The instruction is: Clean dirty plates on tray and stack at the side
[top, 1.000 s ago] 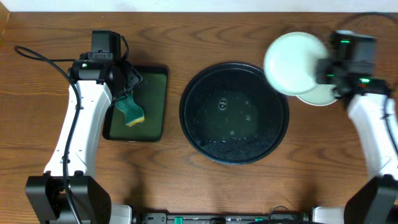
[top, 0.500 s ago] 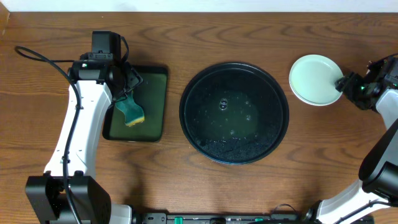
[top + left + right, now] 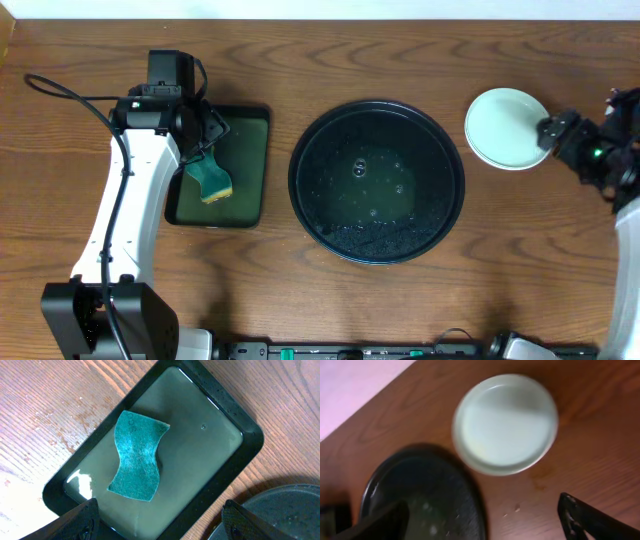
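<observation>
Two spread pincers, left pincer (image 3: pixel 162 525) above sponge (image 3: pixel 136 456), right pincer (image 3: pixel 482 520) near stacked plates (image 3: pixel 505 422) beside tray (image 3: pixel 420 490)

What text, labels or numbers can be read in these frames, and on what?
No readable text in any view.
Sponge: faint marks near its upper edge, too faint to read.
Plates: plain, no print.
Black tray: only speckles and wet glare.
Green tray: no label.
</observation>
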`<state>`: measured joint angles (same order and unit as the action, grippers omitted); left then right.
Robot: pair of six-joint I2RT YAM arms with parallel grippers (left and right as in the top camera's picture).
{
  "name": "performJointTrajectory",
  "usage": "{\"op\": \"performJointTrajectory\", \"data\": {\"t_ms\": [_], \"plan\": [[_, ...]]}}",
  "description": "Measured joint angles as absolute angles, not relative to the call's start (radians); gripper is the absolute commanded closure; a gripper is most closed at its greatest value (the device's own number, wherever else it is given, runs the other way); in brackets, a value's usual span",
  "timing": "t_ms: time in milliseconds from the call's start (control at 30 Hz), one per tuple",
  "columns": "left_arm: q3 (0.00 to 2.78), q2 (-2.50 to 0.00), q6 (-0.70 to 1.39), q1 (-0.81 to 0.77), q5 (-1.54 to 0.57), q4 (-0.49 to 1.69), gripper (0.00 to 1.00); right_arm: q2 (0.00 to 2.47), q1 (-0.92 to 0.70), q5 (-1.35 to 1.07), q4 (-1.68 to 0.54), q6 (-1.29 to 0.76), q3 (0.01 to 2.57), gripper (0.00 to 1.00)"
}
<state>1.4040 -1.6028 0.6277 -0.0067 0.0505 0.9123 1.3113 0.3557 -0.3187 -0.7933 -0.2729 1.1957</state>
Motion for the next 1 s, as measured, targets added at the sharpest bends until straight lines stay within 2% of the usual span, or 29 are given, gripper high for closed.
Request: {"op": "performJointTrajectory", "data": {"t_ms": [233,367,767,1000], "plan": [[1.404,-1.603,0.628,-0.007,0.051,0.912,0.21,1.184,0.199,-0.326,-1.002,-0.274,1.105,0.01],[1.404,-1.603,0.627,-0.007,0.051,0.912,0.21,1.179,0.176,-0.329,-1.068,-0.274,1.103,0.01],[1.404,-1.603,0.628,-0.007,0.051,0.912,0.21,1.179,0.169,-0.306,-1.086,-0.273,1.103,0.01],[1.404,-1.603,0.628,-0.007,0.051,0.912,0.21,1.179,0.092,-0.297,-1.069,-0.175,1.096,0.01]]}}
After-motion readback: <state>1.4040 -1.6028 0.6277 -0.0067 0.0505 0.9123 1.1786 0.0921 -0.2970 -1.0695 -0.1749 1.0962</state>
